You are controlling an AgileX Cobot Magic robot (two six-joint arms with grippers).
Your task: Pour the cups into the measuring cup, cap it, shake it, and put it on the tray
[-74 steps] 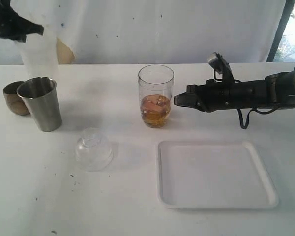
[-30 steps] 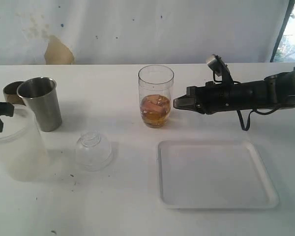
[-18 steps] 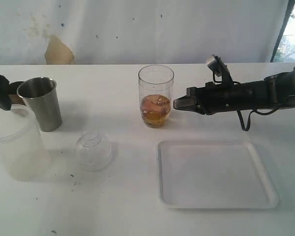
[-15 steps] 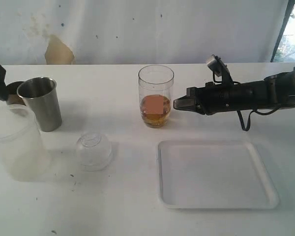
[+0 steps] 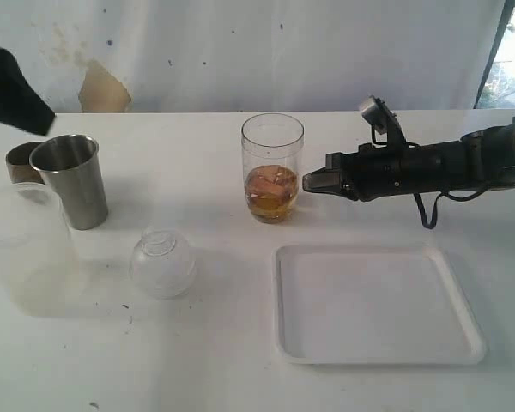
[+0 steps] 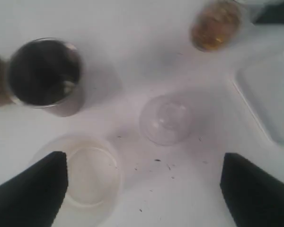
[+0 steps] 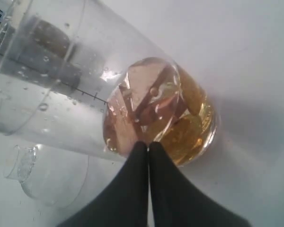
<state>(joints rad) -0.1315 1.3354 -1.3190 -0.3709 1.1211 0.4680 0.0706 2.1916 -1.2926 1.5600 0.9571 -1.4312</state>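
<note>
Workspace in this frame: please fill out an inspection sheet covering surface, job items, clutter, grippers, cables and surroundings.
Surface: white table, a few dark specks.
Job's things: measuring cup upright, uncapped, amber liquid in its bottom; steel tumbler, wooden cup and frosted cup upright at left; dome lid on the table; tray empty.
Clutter: nothing seen.
Grippers: left gripper open, empty, above the frosted cup; right gripper shut, tips at the measuring cup's side, contact unclear.
Cables: black cable looping under the right arm.
Surroundings: white backdrop with a brown stain.
</note>
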